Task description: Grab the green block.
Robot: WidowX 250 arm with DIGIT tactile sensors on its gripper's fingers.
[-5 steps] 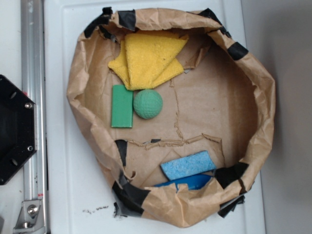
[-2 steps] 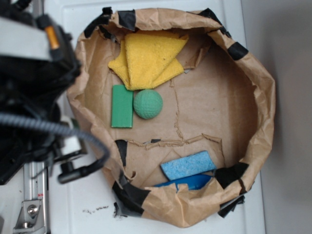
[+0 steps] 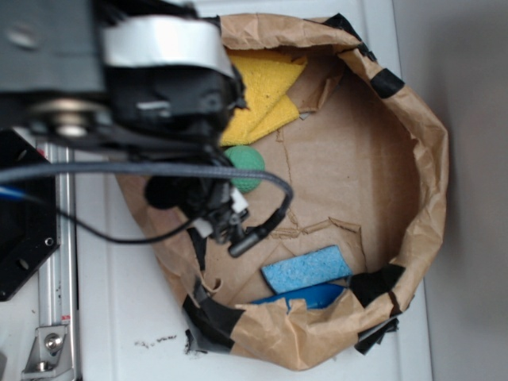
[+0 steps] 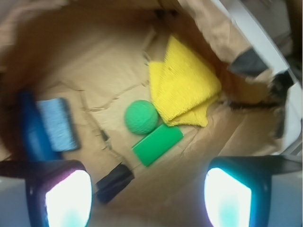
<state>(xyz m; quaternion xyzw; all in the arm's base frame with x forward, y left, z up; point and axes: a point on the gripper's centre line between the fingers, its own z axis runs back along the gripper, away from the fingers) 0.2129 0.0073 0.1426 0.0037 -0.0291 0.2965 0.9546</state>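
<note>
Though beside green ball (image 4: 141, 117), green block (image 4: 157, 144) unobstructed.

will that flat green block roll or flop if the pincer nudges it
The flat green rectangular block lies on its broad face, so it would probably slide, not roll. Its straight edges suggest it is stiff. The round dimpled green ball close beside it would likely roll if bumped.

Inside one brown paper nest (image 3: 429, 159) there was one green block (image 4: 157, 144), one dimpled green ball (image 4: 141, 117), one yellow cloth (image 4: 187, 90) and one blue sponge (image 3: 305, 268). One darker blue thing (image 3: 309, 297) lay half tucked beside the sponge; what it was could not be told.
</note>
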